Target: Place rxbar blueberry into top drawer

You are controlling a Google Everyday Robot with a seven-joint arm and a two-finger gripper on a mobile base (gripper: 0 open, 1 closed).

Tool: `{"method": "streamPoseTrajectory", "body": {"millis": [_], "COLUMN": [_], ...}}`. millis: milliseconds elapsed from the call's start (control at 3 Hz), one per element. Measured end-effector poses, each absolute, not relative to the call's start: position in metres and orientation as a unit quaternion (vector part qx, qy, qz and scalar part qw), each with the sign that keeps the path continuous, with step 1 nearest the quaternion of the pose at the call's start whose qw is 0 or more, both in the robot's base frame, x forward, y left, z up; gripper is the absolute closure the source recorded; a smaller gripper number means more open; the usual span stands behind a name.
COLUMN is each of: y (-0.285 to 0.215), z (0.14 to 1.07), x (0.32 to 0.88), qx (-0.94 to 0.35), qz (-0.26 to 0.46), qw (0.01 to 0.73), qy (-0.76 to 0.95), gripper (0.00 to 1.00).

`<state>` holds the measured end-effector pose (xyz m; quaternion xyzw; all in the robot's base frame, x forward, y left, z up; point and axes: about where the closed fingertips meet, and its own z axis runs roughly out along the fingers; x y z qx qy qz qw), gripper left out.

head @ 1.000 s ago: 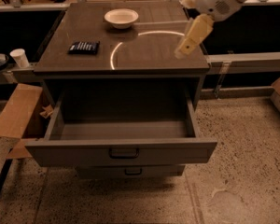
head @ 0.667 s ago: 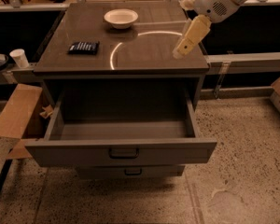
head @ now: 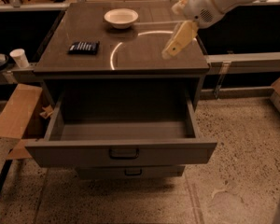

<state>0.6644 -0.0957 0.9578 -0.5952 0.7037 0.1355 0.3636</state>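
The rxbar blueberry [head: 84, 47], a small flat dark wrapper bar with pale lettering, lies on the left side of the cabinet top [head: 130, 62]. The top drawer [head: 121, 150] is pulled out wide and nothing lies in it; its dark bar handle is centred on the front panel. My gripper [head: 170, 50] hangs from the pale arm over the right part of the cabinet top. It is well to the right of the bar and holds nothing that I can see.
A round cream bowl [head: 121, 17] sits at the back of the cabinet top. A narrower lower drawer front [head: 130, 172] shows below. A paper cup [head: 20, 58] and a cardboard piece [head: 16, 118] are at the left. The floor is speckled.
The arm and gripper have shifted left over the cabinet top. The bar, bowl and drawer have not moved.
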Motion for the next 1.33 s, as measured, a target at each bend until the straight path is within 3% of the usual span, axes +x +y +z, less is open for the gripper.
{"method": "streamPoseTrajectory", "body": {"millis": [1000, 1333], "y": [0.009, 0.011], "z": [0.910, 0.908], "x": [0.784, 0.785], "qx": [-0.526, -0.525], "qz": [0.236, 0.237], "qw": [0.449, 0.448], "qy": [0.683, 0.684], "gripper": [0.00, 0.00]}}
